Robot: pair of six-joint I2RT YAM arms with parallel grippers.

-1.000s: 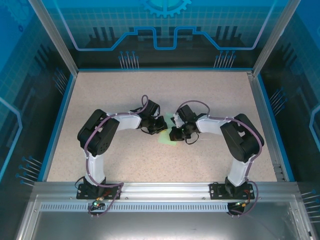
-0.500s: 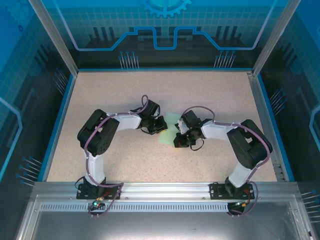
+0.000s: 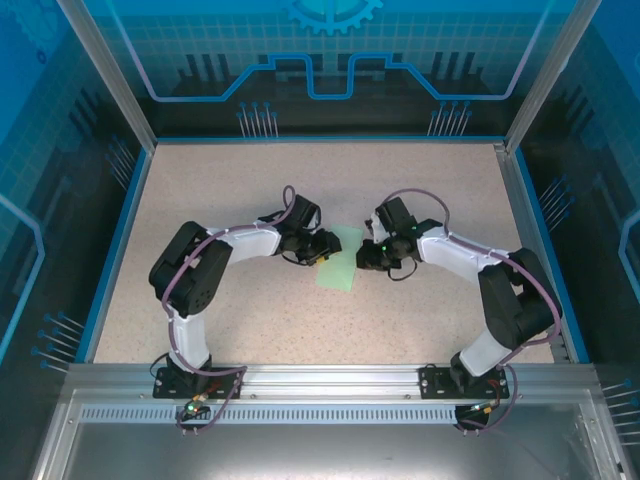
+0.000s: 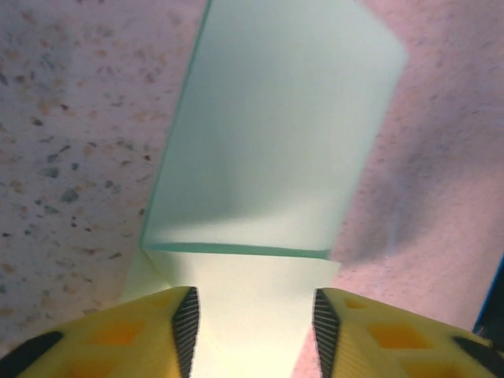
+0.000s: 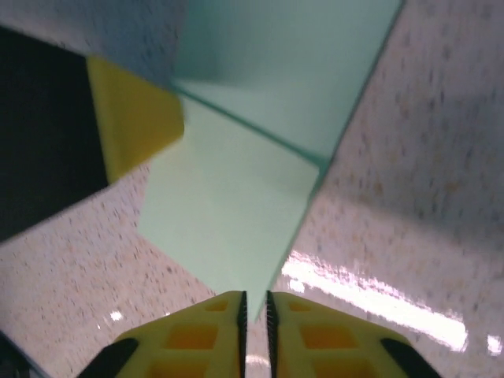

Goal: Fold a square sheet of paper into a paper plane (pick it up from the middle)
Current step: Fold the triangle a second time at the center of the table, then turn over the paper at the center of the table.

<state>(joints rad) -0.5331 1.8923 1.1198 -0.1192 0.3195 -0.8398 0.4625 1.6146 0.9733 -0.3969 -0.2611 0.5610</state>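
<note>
Top external: I see the sheet of paper (image 3: 338, 270), pale mint-green and folded narrow, lying on the speckled table (image 3: 250, 180) between my two arms. The left gripper (image 3: 327, 248) sits at the sheet's upper left edge. The right gripper (image 3: 365, 259) is just beside the sheet's right edge.

Left wrist: the yellow fingers (image 4: 150, 335) with their black pads stand spread, one on each side of the sheet's near end, which lies between them. Beyond the tips the folded sheet lies flat on the table, a line running across it just past them.

Right wrist: this gripper's fingers (image 5: 197, 335) are almost together, with a thin dark slit between them. A corner of the sheet comes to a point right at that slit. I cannot tell whether it is pinched or merely lies under the tips. Farther out one layer of the sheet overlaps another, and a yellow finger of the left gripper is at the sheet's left edge.
</note>
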